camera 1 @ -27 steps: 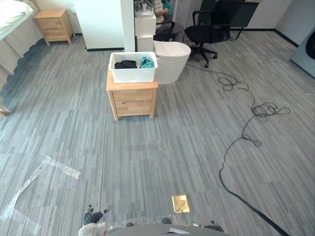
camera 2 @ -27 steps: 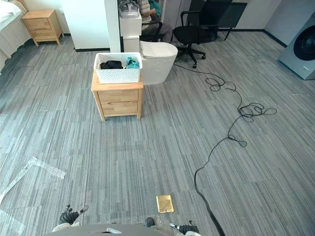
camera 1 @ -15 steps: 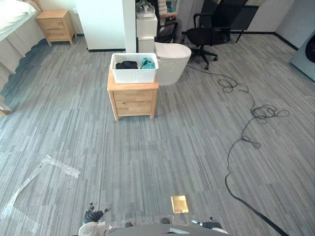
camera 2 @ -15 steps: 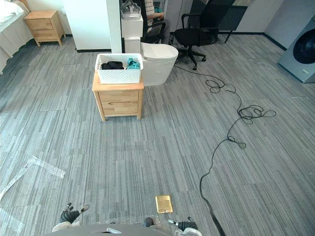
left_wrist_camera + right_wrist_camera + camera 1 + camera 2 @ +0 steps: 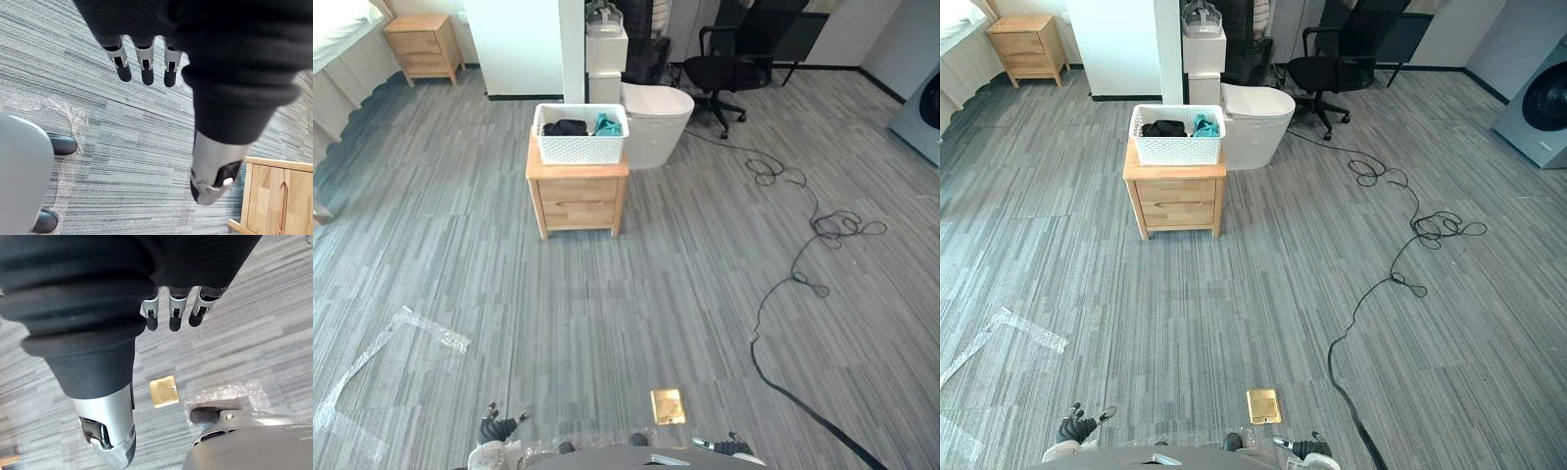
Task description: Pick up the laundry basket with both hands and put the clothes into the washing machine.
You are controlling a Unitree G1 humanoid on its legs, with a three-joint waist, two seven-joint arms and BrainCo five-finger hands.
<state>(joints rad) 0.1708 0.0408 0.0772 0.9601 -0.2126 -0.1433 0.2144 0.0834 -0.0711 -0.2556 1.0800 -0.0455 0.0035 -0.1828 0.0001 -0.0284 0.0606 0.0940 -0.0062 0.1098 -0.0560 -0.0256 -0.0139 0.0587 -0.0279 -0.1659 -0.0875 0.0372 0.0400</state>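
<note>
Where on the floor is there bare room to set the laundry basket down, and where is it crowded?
The widest bare floor lies between the wooden nightstand, the clear plastic strip and the brass floor plate. Left of the nightstand is free too. It is crowded behind the nightstand: the white toilet and the office chair stand close together.

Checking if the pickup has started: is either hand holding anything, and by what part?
Nothing is held. The left hand and right hand hang open; the laundry basket sits on the wooden nightstand.
</note>
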